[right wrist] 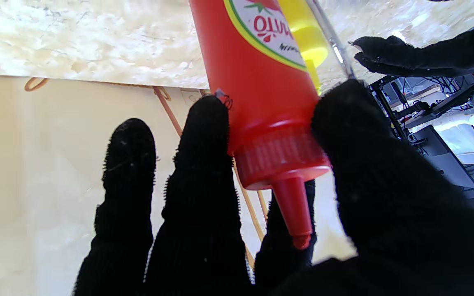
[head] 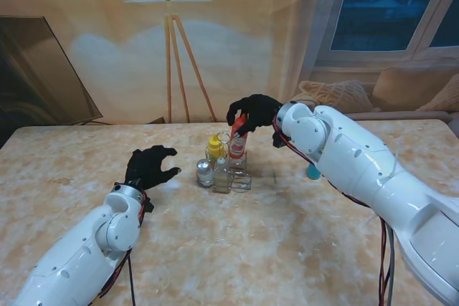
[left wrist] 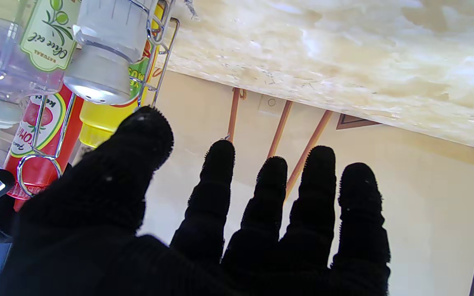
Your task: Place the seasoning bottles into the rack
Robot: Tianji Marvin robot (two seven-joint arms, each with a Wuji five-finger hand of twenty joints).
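Observation:
My right hand [head: 254,111] is shut on the top of the red ketchup bottle [head: 238,141], which is still a little above its place in the wire rack [head: 240,179] at the table's middle. In the right wrist view my thumb and fingers [right wrist: 204,139] clamp the red ketchup bottle [right wrist: 253,74] near its cap. A yellow mustard bottle [head: 214,147] stands in the rack beside it. A clear oil bottle [head: 221,172] and a shaker with a silver cap [head: 205,172] stand at the rack's near side. My left hand [head: 150,166] hovers open to the left of the rack, fingers spread, holding nothing.
A small teal object [head: 313,171] lies on the table behind my right forearm. A floor lamp [head: 169,5] stands beyond the far edge. The marble table [head: 287,249] stretches wide nearer to me.

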